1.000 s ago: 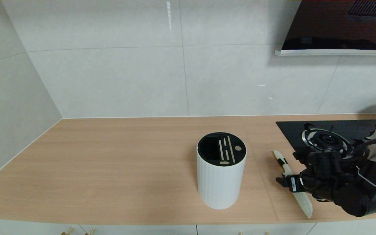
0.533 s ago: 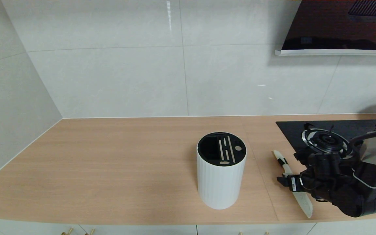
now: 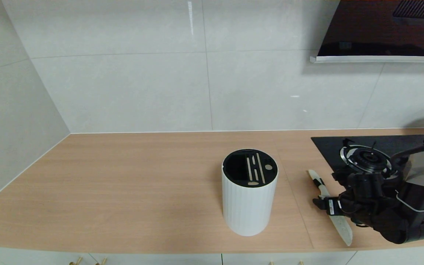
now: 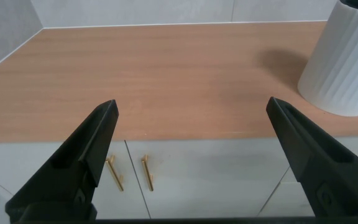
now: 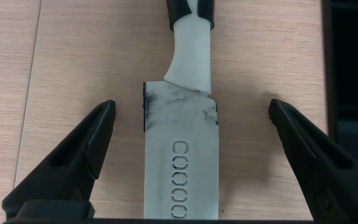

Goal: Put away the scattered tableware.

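One knife (image 5: 180, 143) under wide-open right jaws, one white holder (image 3: 249, 206) nearby; left jaws open, empty.

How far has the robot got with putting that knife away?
Nothing looks done yet: the white ribbed cylindrical holder with the slotted black top has nothing sticking out of it. In hand: the right gripper hangs over the white-bladed knife with a black-and-white handle, which lies flat on the wooden counter, jaws open either side of the blade. Left: grip, lift and slot it into the holder.
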Controlling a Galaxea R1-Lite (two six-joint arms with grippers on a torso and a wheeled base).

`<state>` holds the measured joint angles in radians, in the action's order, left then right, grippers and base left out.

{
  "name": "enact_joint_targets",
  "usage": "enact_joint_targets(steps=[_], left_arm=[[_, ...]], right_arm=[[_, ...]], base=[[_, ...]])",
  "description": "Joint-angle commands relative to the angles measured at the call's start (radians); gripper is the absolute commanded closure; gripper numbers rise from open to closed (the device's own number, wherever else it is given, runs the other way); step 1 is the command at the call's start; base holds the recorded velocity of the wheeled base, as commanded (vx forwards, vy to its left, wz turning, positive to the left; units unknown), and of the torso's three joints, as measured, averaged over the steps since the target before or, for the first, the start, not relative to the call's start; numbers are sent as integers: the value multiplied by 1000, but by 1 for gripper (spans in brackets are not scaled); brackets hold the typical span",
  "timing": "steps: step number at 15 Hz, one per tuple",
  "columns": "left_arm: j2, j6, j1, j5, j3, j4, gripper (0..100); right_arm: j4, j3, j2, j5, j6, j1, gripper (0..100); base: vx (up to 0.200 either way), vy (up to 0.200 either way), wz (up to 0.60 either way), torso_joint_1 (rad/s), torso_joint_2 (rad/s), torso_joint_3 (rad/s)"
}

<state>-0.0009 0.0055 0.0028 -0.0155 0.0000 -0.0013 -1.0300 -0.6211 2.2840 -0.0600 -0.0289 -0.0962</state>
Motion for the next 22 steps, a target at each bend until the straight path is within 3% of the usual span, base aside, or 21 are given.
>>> enact_joint_targets(steps=[1, 2, 13, 19, 20, 21, 22], left_arm=[[1, 1, 0, 0, 0, 0, 0], [1, 1, 0, 0, 0, 0, 0], [1, 4, 0, 0, 0, 1, 0], [1, 4, 0, 9, 0, -2, 0], [1, 10, 0, 2, -5, -6, 0], [9, 16, -1, -40, -67, 4, 0], [58, 13, -14, -152, -153, 49, 0]], right_arm=[[1, 0, 6, 0, 0, 0, 0], [1, 0, 11, 0, 1, 0, 100], [-2, 3, -1, -32, 3, -2, 100], [-2, 20, -235, -72, 4, -2, 100], [11, 12, -298, -72, 4, -7, 100], [67, -6, -376, -70, 4, -22, 100], [134, -31, -437, -70, -2, -48, 100]], base=[[0, 0, 0, 0, 0, 0], [0, 0, 0, 0, 0, 0], [0, 0, 0, 0, 0, 0], [0, 0, 0, 0, 0, 0], [0, 0, 0, 0, 0, 0], [0, 0, 0, 0, 0, 0], [0, 0, 0, 0, 0, 0]])
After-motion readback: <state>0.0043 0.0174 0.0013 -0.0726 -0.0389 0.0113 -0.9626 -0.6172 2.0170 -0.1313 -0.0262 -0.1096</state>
